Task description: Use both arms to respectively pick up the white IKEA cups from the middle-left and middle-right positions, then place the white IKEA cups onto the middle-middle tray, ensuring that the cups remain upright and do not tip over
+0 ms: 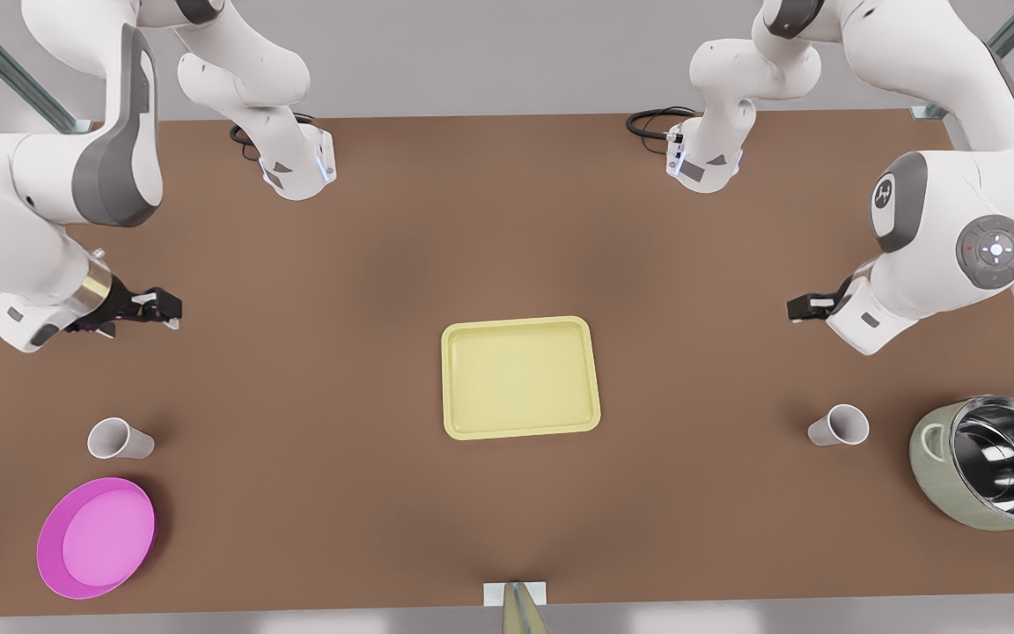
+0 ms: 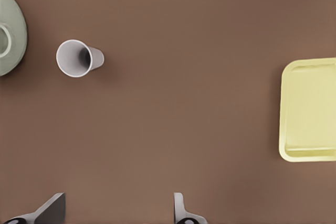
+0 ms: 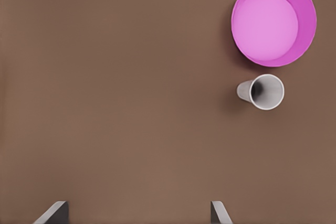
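Both cups (image 1: 121,438) (image 1: 839,426) stand well apart from spread fingers (image 2: 181,209)

Even, bright light; soft shadows; edges distorted.

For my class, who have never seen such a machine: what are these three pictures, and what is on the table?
Two white robot arms work over a brown table. The front view looks down on everything. The other two pictures come from cameras on the arms' wrists. The left claw, open, sees the cup beside the steel bowl. The right claw, open, sees the other cup beside the pink plate. Both cups stand upright. The yellow tray lies in the middle. Nothing is held yet.
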Robot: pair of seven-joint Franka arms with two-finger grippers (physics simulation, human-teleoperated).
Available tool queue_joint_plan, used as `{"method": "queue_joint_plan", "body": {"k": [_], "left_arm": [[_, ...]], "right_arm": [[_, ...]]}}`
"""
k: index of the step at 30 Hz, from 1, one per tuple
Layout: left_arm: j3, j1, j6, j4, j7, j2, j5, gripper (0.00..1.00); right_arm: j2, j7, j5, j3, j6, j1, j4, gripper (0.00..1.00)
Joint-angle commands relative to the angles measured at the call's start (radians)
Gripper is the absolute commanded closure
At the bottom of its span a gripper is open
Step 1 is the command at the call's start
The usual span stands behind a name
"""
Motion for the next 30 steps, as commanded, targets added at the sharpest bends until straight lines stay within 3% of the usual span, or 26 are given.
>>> {"method": "queue_joint_plan", "body": {"k": [1,3,5,7,11,15,16,18,30], "left_arm": [[0.000,0.000,0.013,0.000,-0.028,-0.001,0.001,0.00],[0.002,0.005,0.013,0.000,-0.028,0.012,-0.001,0.00],[0.000,0.107,0.120,0.111,0.023,0.212,0.004,0.00],[-0.011,0.224,0.148,0.316,0.146,0.421,-0.025,0.00],[-0.011,0.310,0.340,0.326,0.151,0.561,-0.032,0.00],[-0.008,0.328,0.403,0.271,0.200,0.581,-0.029,0.00],[-0.002,0.328,0.470,0.162,0.202,0.555,-0.029,0.00],[0.011,0.327,0.481,0.126,0.202,0.555,-0.029,0.00],[0.012,0.331,0.487,0.120,0.195,0.590,-0.033,0.00]], "right_arm": [[0.001,-0.033,0.001,0.000,0.010,-0.002,-0.003,0.00],[0.019,-0.038,-0.014,-0.002,0.013,-0.001,0.009,0.00],[0.113,-0.055,-0.042,-0.003,0.043,-0.041,0.029,0.00],[0.223,-0.113,-0.014,-0.002,0.127,-0.145,0.037,0.00],[0.401,-0.239,0.066,-0.002,0.240,-0.269,0.081,0.00],[0.472,-0.328,0.084,0.000,0.335,-0.340,0.086,0.00],[0.490,-0.366,0.089,0.000,0.368,-0.347,0.089,0.00],[0.512,-0.380,0.084,-0.002,0.404,-0.361,0.101,0.00],[0.622,-0.451,0.084,-0.025,0.539,-0.400,0.164,0.00]]}}
